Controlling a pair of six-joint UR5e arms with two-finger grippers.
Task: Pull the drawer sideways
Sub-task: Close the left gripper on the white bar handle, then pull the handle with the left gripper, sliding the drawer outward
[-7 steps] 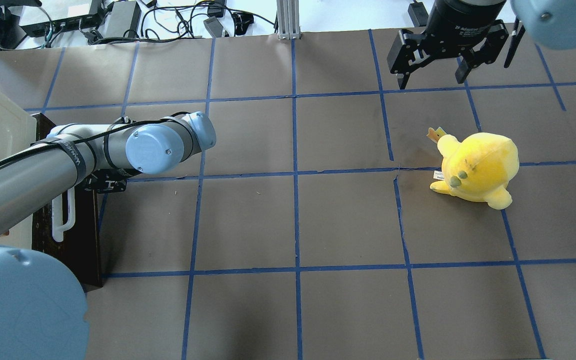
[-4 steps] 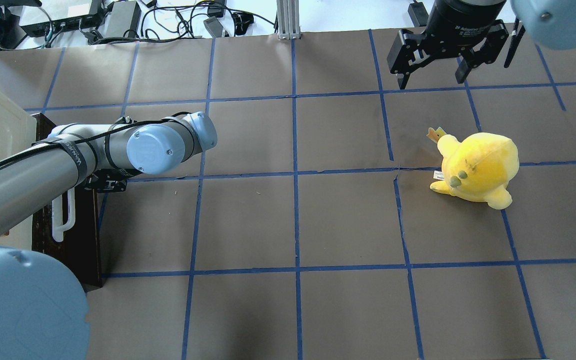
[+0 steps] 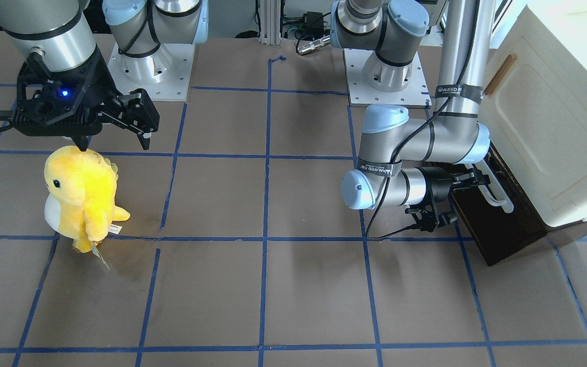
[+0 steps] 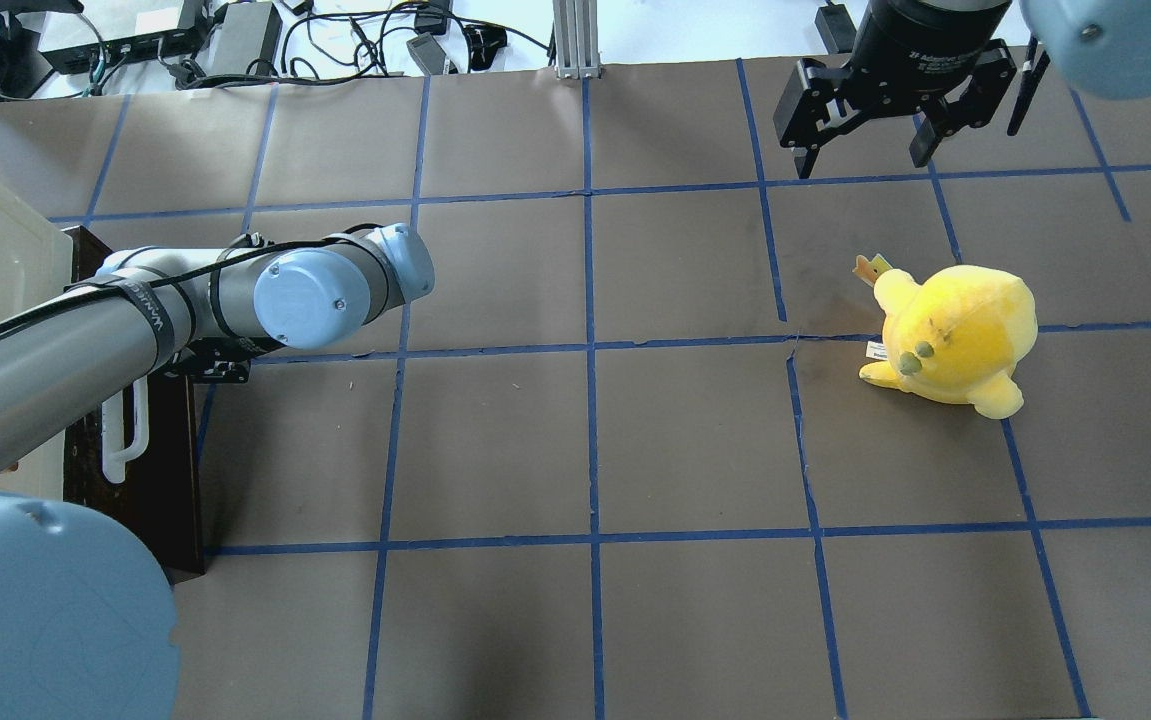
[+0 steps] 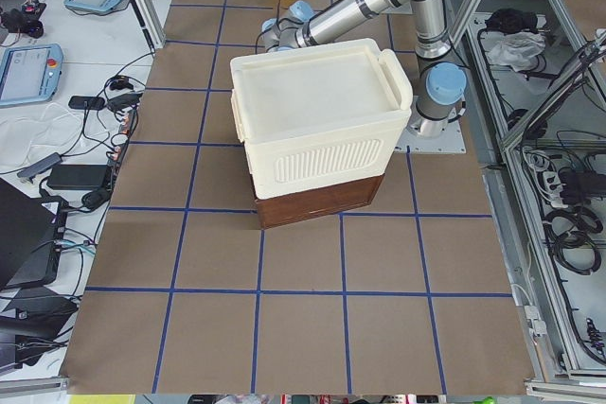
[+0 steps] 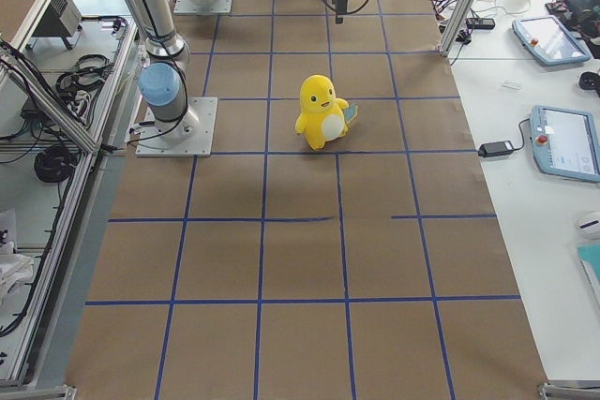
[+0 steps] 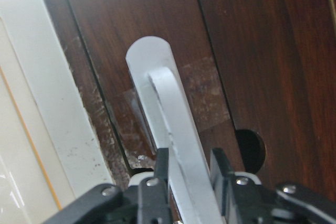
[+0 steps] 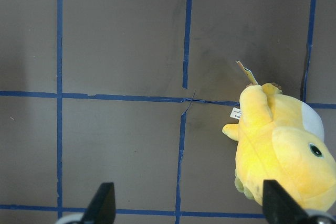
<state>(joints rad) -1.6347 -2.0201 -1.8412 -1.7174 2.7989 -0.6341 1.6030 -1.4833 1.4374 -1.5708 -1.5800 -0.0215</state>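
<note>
**While the handle [image 7: 168, 103] is being gripped, the drawer [image 3: 507, 229] has scarcely stirred**

Although the left gripper [image 7: 190, 157] is still closing on the white handle, almost no shift can be seen over the last second — only a faint creep of the arm. The drawer lies straight ahead of that gripper, its dark front set low under the cream cabinet [image 3: 553, 127]. The pull is therefore judged not to have started yet, with all its travel left. The right gripper [image 4: 862, 165] is held with its fingers apart — the yellow toy [image 4: 950, 335] sits below it, untouched.
</note>
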